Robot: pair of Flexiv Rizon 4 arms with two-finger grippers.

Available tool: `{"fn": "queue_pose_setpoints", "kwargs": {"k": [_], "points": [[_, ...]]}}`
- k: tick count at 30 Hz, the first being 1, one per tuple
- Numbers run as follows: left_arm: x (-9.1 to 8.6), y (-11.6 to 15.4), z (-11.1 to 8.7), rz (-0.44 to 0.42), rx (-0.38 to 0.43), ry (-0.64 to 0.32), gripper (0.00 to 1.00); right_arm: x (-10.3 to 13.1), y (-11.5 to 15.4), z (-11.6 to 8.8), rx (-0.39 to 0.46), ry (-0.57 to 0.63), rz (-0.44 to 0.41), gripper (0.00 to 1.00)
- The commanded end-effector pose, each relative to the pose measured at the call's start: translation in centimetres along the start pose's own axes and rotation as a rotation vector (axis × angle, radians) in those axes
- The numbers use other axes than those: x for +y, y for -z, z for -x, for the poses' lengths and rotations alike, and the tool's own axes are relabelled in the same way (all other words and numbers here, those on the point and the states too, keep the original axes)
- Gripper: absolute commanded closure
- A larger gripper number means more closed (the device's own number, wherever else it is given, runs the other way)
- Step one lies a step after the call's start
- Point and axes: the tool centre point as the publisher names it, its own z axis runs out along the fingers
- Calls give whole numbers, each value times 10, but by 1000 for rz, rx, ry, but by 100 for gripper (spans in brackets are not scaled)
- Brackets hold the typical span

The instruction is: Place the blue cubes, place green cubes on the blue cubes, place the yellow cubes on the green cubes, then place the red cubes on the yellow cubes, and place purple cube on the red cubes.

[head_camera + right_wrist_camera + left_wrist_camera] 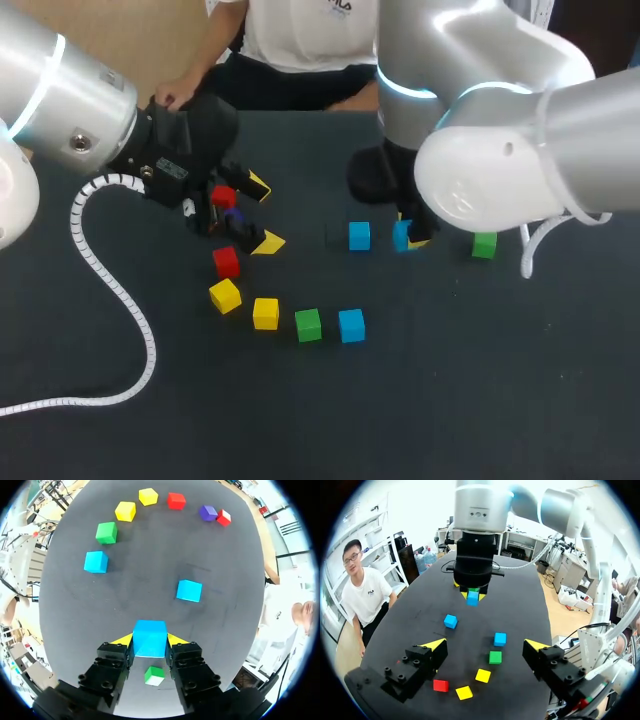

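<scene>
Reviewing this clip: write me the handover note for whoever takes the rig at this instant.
Left pincer: open and empty, beside the purple cube and a red cube.
Right pincer: shut on a blue cube; a green cube lies close by it.
Loose on the table: two other blue cubes, second green cube, two yellow cubes, second red cube.
Done: nothing stacked yet.
Left: place the blues, then stack green, yellow, red, purple.
</scene>
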Motion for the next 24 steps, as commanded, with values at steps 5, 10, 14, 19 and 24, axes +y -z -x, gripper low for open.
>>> {"fn": "queue_pose_setpoints", "kwargs": {"k": [5, 10, 14, 19, 24], "points": [[1, 0, 1, -2, 6, 1, 0, -6, -10, 1, -6, -1, 28, 100], [1, 0, 1, -2, 6, 1, 0, -5, -14, 1, -10, -4, 37, 100], [1, 0, 1, -2, 6, 1, 0, -2, -16, 2, -12, -12, 49, 100], [1, 0, 1, -2, 6, 1, 0, 1, -19, 5, -14, -8, 53, 100], [1, 0, 1, -2, 6, 1, 0, 0, -22, 8, -20, 0, 59, 100]]}}
